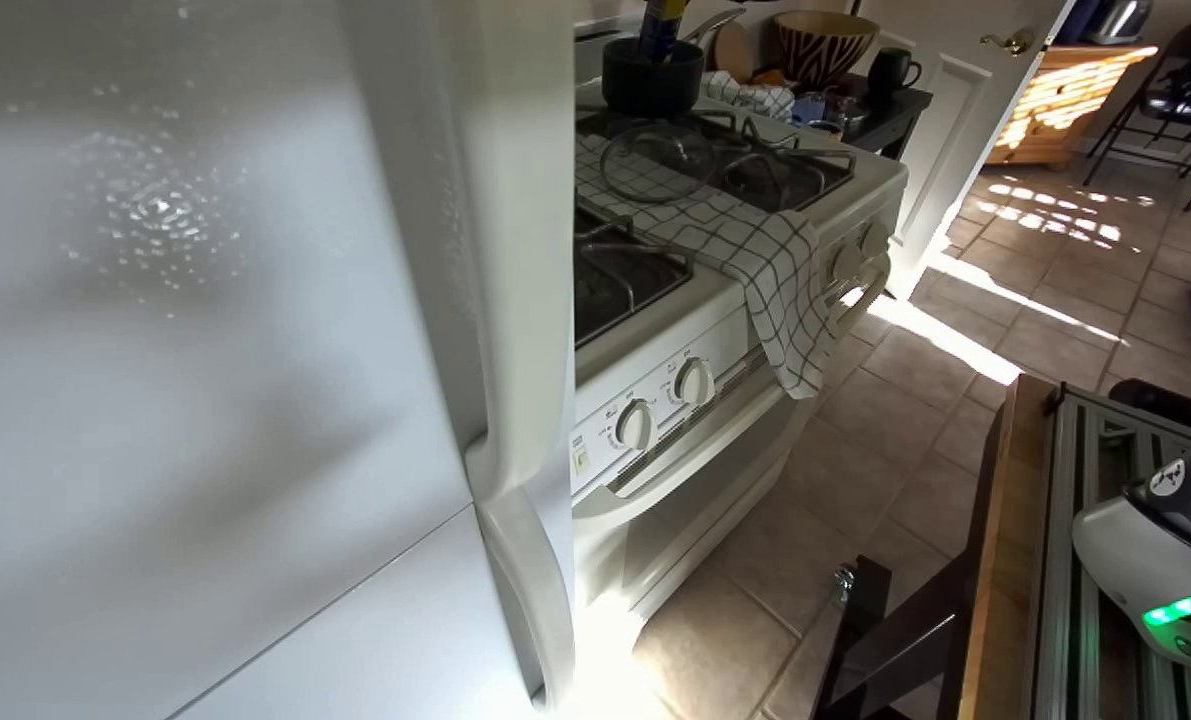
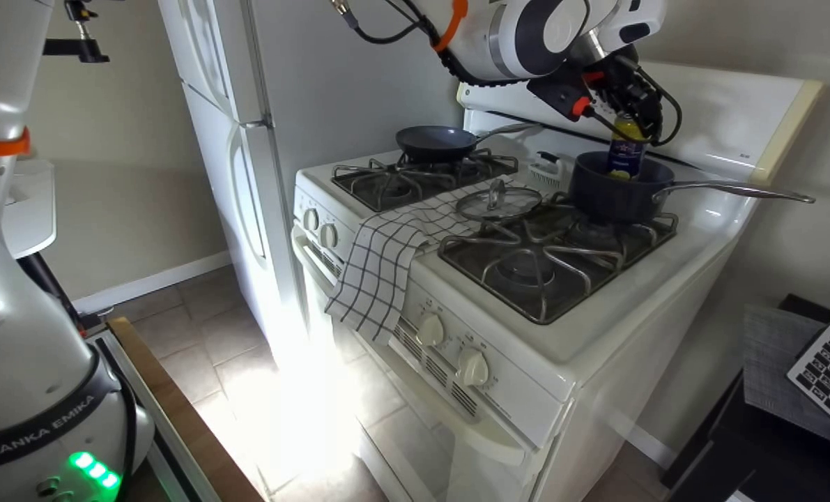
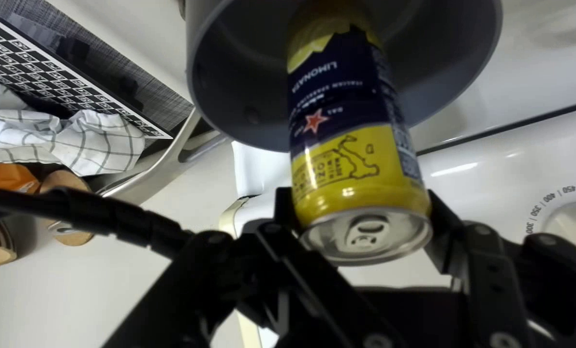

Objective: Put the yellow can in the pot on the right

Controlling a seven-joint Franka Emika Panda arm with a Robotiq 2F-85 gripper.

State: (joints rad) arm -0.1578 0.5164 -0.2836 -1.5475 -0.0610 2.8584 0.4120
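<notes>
The yellow can point(image 2: 625, 150), with a dark blue band, also shows in an exterior view point(image 1: 663, 30) and in the wrist view point(image 3: 350, 140). The dark pot point(image 2: 613, 192) stands on the back right burner; it also shows in an exterior view point(image 1: 652, 88) and in the wrist view point(image 3: 239, 92). My gripper point(image 3: 360, 210) is shut on the can's top end, one finger on each side. It shows from outside too point(image 2: 634, 115). The can's lower part is inside the pot's rim. Whether it touches the pot's floor is hidden.
The pot's long metal handle point(image 2: 742, 187) points right. A glass lid point(image 2: 500, 202) and a checked towel point(image 2: 387, 251) lie on the stove. A frying pan point(image 2: 434, 143) sits on the back left burner. The stove's back panel point(image 2: 721, 125) rises behind the pot.
</notes>
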